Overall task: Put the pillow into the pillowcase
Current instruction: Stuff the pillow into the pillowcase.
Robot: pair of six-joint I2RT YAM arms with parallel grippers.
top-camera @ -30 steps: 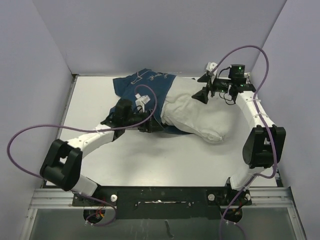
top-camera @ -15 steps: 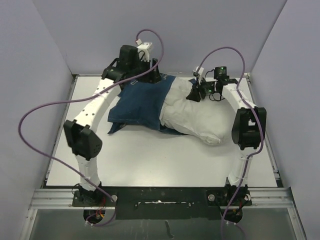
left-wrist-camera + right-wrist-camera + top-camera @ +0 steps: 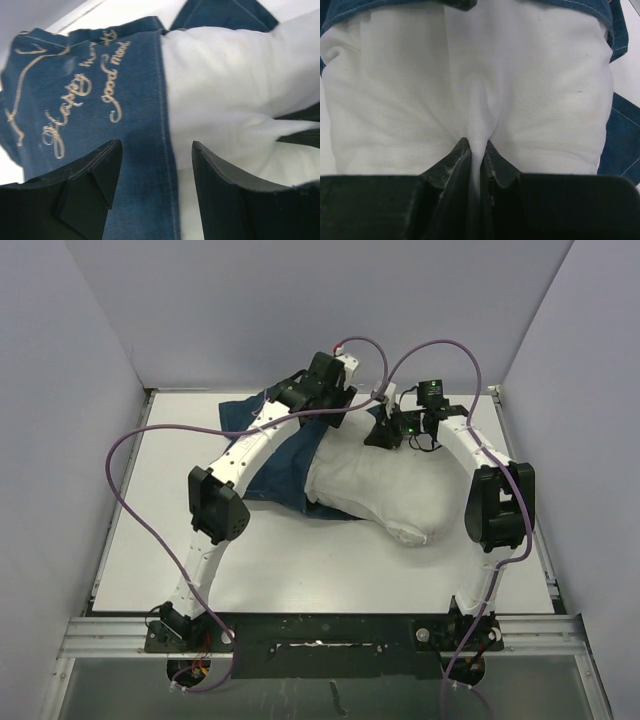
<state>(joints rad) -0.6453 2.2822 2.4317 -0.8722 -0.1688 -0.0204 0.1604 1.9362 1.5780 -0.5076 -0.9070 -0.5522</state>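
**Now: pillow part-way in, right fingers pinched on its cloth**

The pillow (image 3: 385,490) lies across the middle and right of the overhead view. Its upper-left end is tucked into the mouth of the pillowcase (image 3: 275,465), and the larger part trails bare toward the lower right. The pillowcase spreads away to the upper left, partly under my left arm, and both rest on the table (image 3: 300,570).

I judge the pillow light, soft and very squashy. It will bunch and fold rather than slide as one piece, and its loose cover can be drawn off the stuffing. The right wrist view shows just that. The right gripper (image 3: 475,145) has its fingers nearly together on a thin raised fold of white cloth at the bottom centre of the frame, so I have the cover, not the bulk. A deeper bite that takes some stuffing would push better.

The pillowcase looks limp and thin, and I expect it to ride along with the pillow unless it is anchored. Its stitched hem is the firmest place to hold. In the left wrist view that hem runs down the centre of the frame, and the left gripper (image 3: 156,150) stands with its fingers moderately apart on either side of it, gripping nothing. I cannot tell whether they touch the fabric.
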